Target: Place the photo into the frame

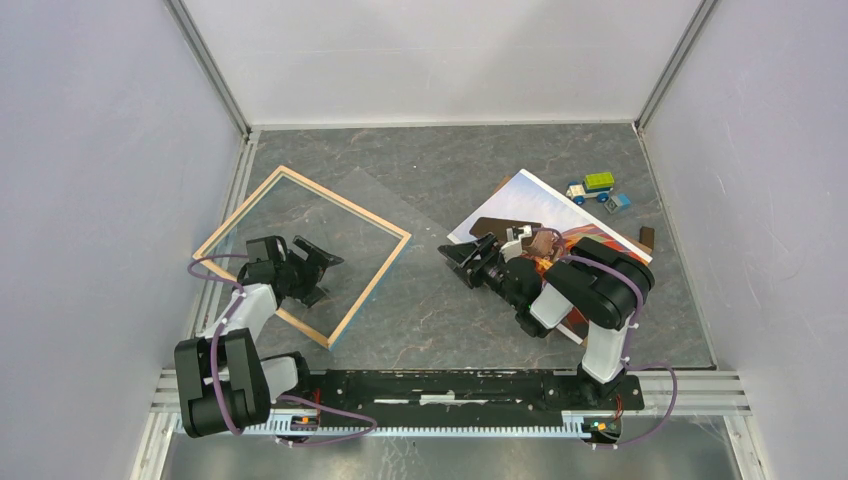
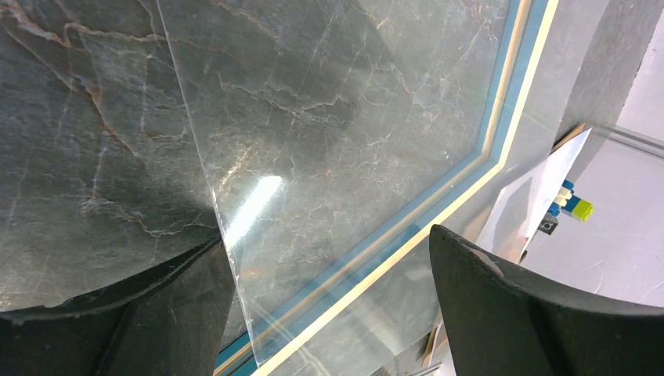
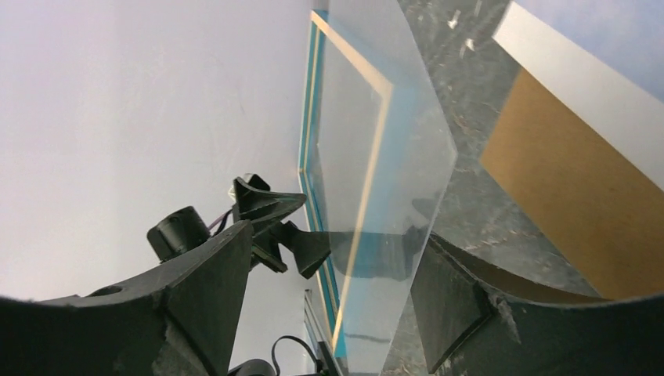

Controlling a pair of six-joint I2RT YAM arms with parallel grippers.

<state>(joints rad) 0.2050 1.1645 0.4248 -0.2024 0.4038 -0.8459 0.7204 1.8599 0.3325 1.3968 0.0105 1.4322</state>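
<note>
**Q:** Which step is shown?

**A:** Probably squaring the clear pane (image 2: pixel 337 133), which lies askew over the frame (image 1: pixel 239 212) at centre left. The left gripper (image 1: pixel 322 272) and right gripper (image 1: pixel 458 265) both stand open, holding nothing.

**Q:** And the next move?

**A:** Fetching the photo (image 1: pixel 540 195) at upper right. It lies partly beneath the right arm, on top of a brown board (image 1: pixel 495 225), with 1 toy truck (image 1: pixel 597 184) beside it.
</note>
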